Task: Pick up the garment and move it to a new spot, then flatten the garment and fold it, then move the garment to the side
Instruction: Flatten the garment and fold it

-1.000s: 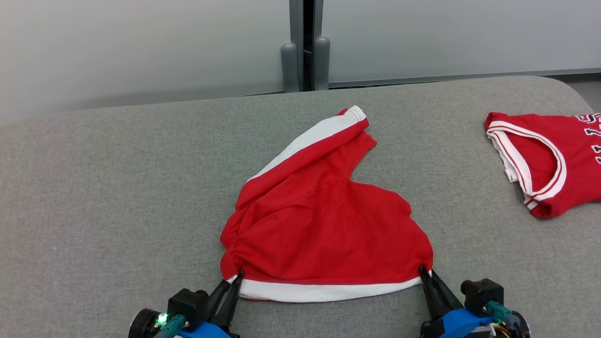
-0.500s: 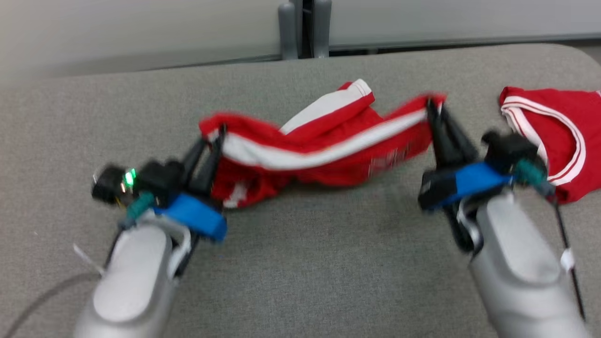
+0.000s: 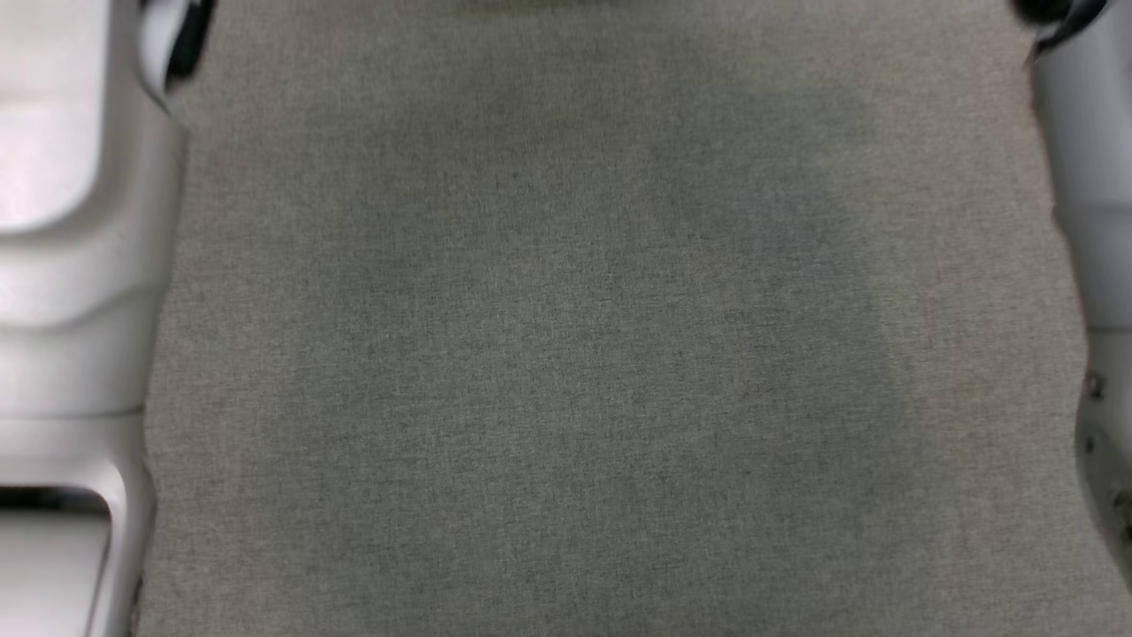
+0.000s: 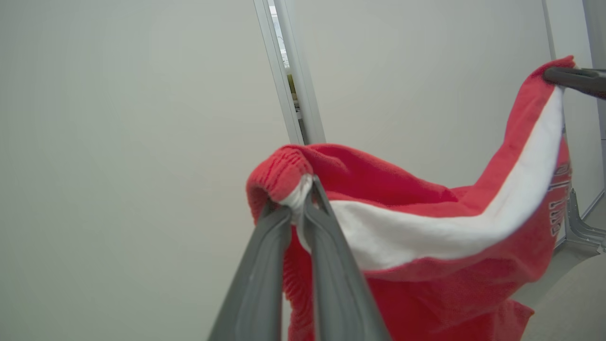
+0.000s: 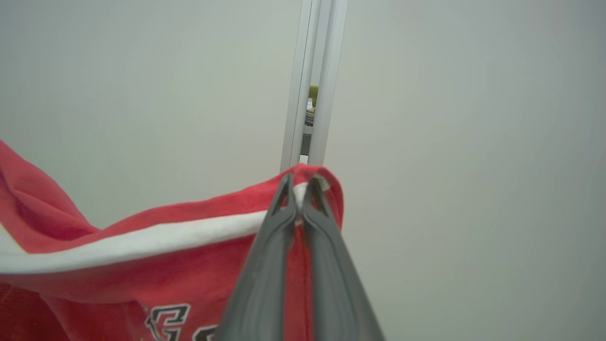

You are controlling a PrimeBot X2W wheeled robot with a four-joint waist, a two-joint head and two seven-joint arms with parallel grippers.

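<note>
We list: grey woven surface; pale panelled wall; before that wall, red white-banded garment, clamped by left gripper and right gripper.

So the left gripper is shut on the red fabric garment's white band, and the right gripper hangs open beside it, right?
No. The right gripper is shut on the white band of the red fabric garment, as the right wrist view shows. The left gripper is shut on it.
</note>
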